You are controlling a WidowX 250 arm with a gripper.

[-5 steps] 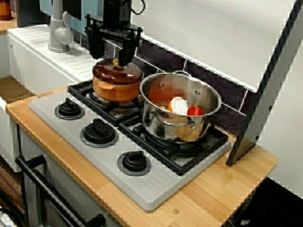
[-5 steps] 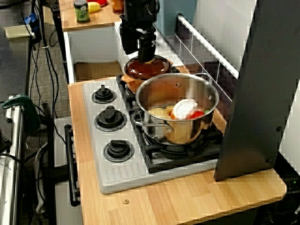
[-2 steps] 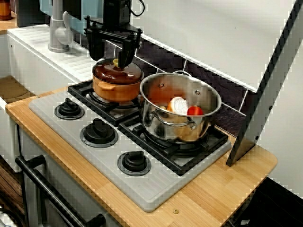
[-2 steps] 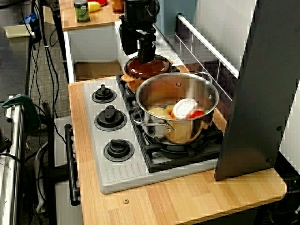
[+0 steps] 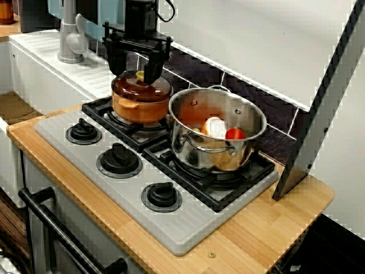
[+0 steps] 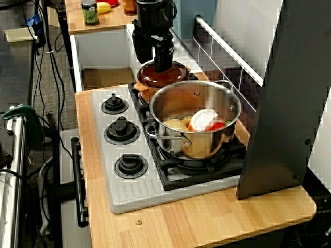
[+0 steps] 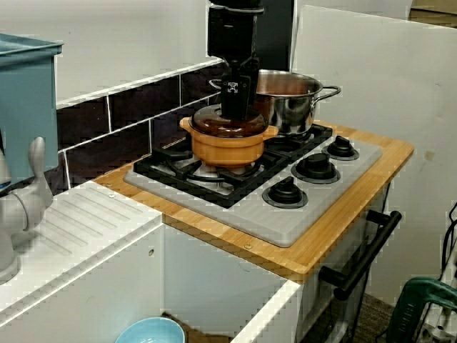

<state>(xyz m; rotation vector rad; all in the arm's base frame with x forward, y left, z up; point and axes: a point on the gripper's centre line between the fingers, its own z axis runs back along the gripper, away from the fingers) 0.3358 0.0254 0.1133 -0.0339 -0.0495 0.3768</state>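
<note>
No word, brand or number could be read with certainty in any of the views. One finger of the gripper (image 7: 234,114) carried a small white mark (image 7: 232,88). It showed in the view from the sink side and also in the view from the end of the stove. It was too small to tell whether it was letters, digits or only a sign. The green jar (image 6: 90,12) on the far counter had a label (image 6: 91,15) around it, but the print was too blurred to read.
</note>
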